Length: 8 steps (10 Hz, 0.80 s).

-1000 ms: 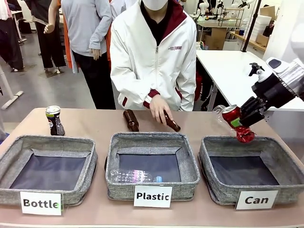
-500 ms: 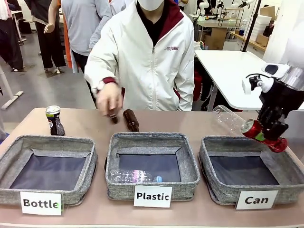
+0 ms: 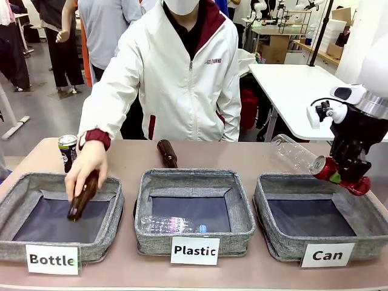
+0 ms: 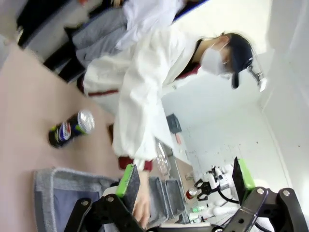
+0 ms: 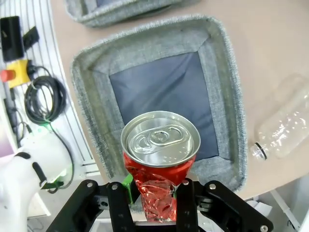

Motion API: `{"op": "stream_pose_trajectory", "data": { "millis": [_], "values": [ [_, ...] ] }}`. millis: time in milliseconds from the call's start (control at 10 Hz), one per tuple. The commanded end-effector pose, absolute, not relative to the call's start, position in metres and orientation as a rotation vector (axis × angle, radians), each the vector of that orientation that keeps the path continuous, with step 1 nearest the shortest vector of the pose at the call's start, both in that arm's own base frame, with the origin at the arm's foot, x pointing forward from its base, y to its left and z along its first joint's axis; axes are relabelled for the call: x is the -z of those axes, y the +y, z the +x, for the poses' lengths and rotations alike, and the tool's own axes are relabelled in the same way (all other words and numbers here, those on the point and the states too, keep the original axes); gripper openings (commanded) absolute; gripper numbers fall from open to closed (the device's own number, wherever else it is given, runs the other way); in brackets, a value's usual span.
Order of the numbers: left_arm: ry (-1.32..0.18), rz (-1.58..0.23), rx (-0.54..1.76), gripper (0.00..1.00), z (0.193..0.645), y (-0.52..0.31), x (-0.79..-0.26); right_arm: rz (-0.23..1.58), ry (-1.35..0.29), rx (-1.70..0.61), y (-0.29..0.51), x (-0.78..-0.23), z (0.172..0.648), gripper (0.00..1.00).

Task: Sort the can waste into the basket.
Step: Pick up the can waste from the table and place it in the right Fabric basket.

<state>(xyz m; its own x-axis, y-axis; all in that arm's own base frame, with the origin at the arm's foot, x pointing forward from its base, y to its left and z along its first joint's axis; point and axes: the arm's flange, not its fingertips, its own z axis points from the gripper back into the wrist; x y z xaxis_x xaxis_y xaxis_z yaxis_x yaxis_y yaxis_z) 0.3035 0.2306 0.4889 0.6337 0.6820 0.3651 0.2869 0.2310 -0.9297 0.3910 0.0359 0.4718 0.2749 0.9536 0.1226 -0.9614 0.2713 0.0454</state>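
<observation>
Pinching the red can (image 3: 328, 170) by its crumpled lower end, the right gripper (image 3: 350, 179) holds it tilted in the air above the far edge of the basket (image 3: 274, 201) carded "Can", its silver top pointing toward a clear plastic bottle (image 3: 295, 154) on the table just behind. The black can (image 3: 67, 151) stands upright at the far left, behind the "Bottle" basket (image 3: 17, 189), where a person's hand (image 3: 85, 167) holds a brown bottle (image 3: 81, 199). The left gripper (image 4: 185, 177) hangs with fingers spread wide, gripping nothing
</observation>
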Motion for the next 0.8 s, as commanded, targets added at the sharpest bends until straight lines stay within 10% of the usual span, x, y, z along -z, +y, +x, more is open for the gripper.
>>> {"op": "stream_pose_trajectory", "data": {
  "millis": [0, 400, 500, 700],
  "values": [
    [-1.057, -1.328, -0.281, 1.0, 0.268, 0.295, -0.55, 0.086, -0.091, -1.255, 0.038, -0.465, 0.399, 0.24],
    [-1.145, -1.332, -0.304, 1.0, 0.243, 0.317, -0.562, 0.065, -0.053, -1.277, 0.041, -0.46, 0.405, 0.34],
    [-1.136, -1.337, -0.303, 1.0, 0.247, 0.316, -0.562, 0.064, -0.06, -1.288, 0.04, -0.46, 0.405, 0.82],
    [-1.117, -1.335, -0.308, 1.0, 0.249, 0.311, -0.557, 0.071, -0.041, -1.289, 0.04, -0.459, 0.406, 1.0]
  ]
}}
